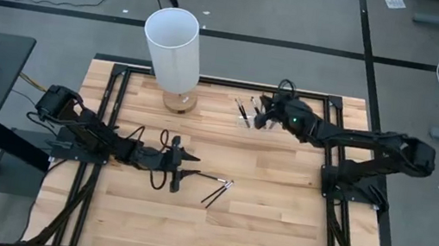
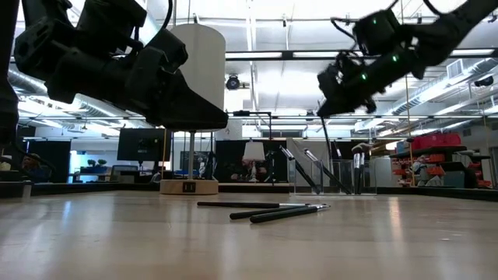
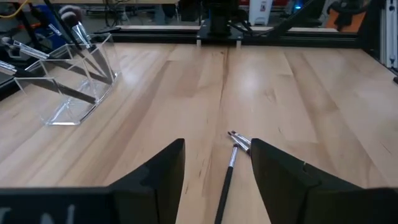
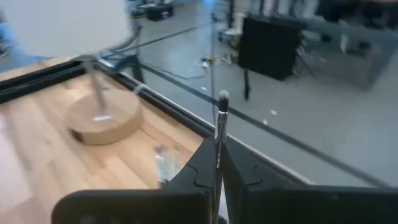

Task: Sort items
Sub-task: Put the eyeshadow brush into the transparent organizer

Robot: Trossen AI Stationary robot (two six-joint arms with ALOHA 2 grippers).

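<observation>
brush [image 4: 219, 134] upright, bristles up | right end effector [image 4: 217, 186] clamps handle

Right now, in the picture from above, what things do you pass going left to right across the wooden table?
Open left gripper → loose dark-handled brushes lying on the wood → clear plastic holder with brushes standing in it → right gripper, shut on a thin brush.

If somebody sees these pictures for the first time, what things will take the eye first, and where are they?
The tall white cylinder on its round wooden base stands at the table's far edge. Right of it, the right gripper is shut on a thin brush, raised above the clear holder, which already holds brushes. Near the table's middle, the left gripper hangs open over the few brushes lying on the wood.
</observation>
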